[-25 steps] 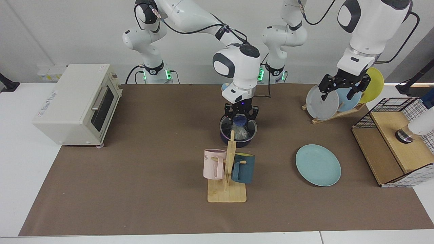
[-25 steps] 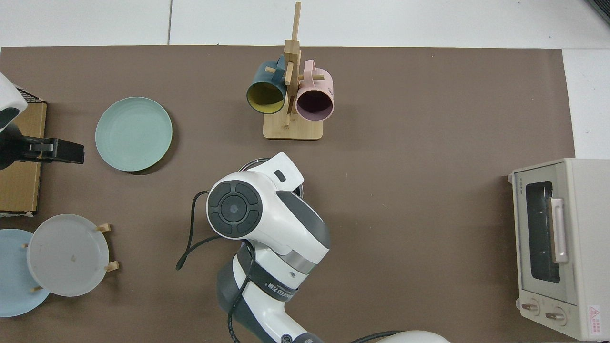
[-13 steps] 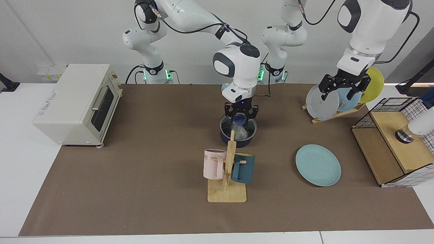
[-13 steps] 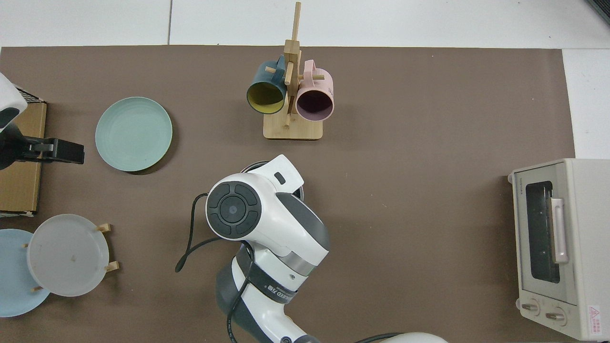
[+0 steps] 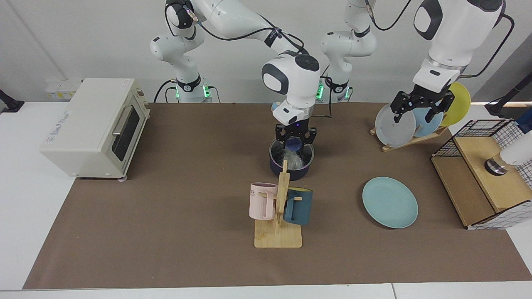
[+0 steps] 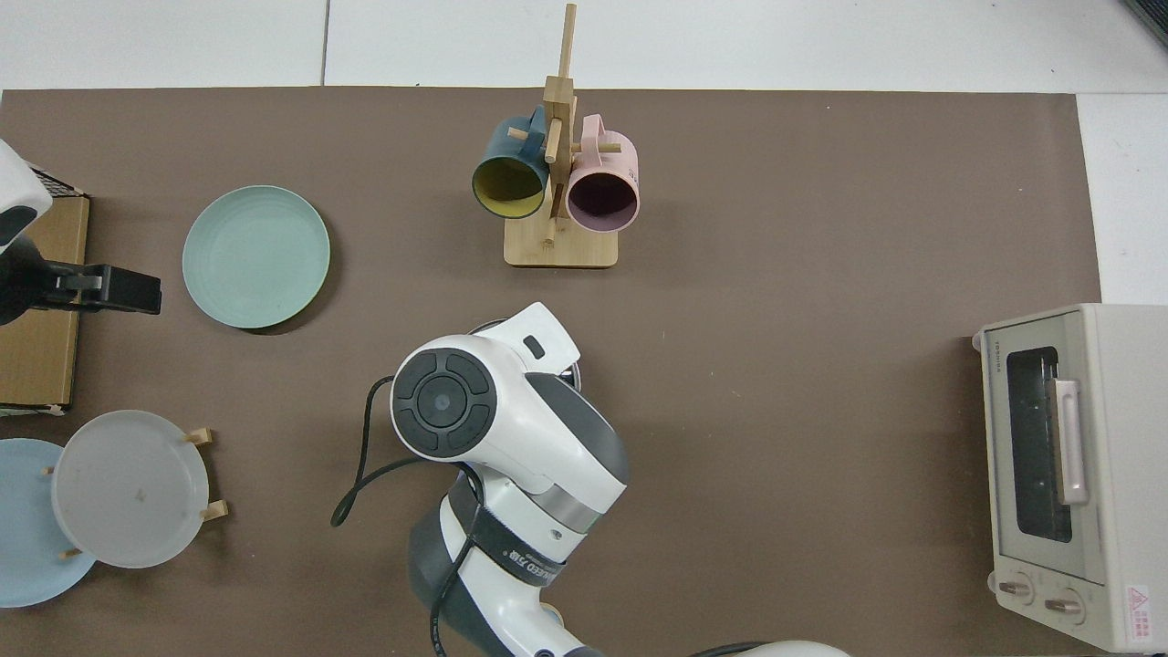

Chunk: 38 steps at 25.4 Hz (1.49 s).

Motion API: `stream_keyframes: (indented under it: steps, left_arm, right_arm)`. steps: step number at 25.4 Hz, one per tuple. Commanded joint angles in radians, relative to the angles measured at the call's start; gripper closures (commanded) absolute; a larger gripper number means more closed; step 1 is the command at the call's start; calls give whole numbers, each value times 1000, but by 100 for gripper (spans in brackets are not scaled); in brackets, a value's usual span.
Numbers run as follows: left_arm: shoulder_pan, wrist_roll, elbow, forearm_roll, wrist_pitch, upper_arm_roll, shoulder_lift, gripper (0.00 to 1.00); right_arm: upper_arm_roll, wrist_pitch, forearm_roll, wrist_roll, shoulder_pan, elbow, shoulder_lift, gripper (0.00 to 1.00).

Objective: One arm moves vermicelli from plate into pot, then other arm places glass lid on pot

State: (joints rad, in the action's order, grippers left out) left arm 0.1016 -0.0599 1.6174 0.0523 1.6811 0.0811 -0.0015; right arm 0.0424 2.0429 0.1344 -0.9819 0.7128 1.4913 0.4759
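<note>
The dark pot stands mid-table with the glass lid lying on it. Pale vermicelli shows through the glass. My right gripper holds the lid, its fingers closed on the blue knob. The teal plate lies bare to the pot's right in the facing view. My left gripper waits open and holding nothing, high up by the upright plates. In the top view the right arm covers most of the pot.
A wooden mug rack with a pink and a dark blue mug stands just in front of the pot. A toaster oven sits at the facing view's left. The rack of upright plates and a wire-and-wood box are at its right.
The right gripper has drawn slightly back toward its base. The lid stays on the pot. The left arm has not moved.
</note>
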Motion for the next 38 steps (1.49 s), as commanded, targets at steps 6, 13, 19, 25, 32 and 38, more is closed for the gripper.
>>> stream_keyframes:
  steps: [6, 13, 19, 25, 32, 38]
  left_arm:
    - [13, 0, 1, 1, -17, 11, -12, 0]
    - [13, 0, 1, 3, -17, 11, -12, 0]
    - [13, 0, 1, 1, -17, 11, -12, 0]
    - [13, 0, 1, 3, -17, 11, -12, 0]
    - [13, 0, 1, 3, -17, 11, -12, 0]
    - [13, 0, 1, 3, -17, 11, -12, 0]
  right_arm:
    - [1, -13, -27, -1, -30, -3, -25, 1]
    - [-9, -64, -19, 20, -72, -22, -83, 0]
    - [-7, -158, -27, 159, -186, -14, -209, 0]
    - [-7, -251, -27, 293, -286, -14, -299, 0]
    - [-9, -271, -65, 371, -378, -17, -333, 0]
    - [-9, -276, -88, 417, -412, -8, -335, 0]
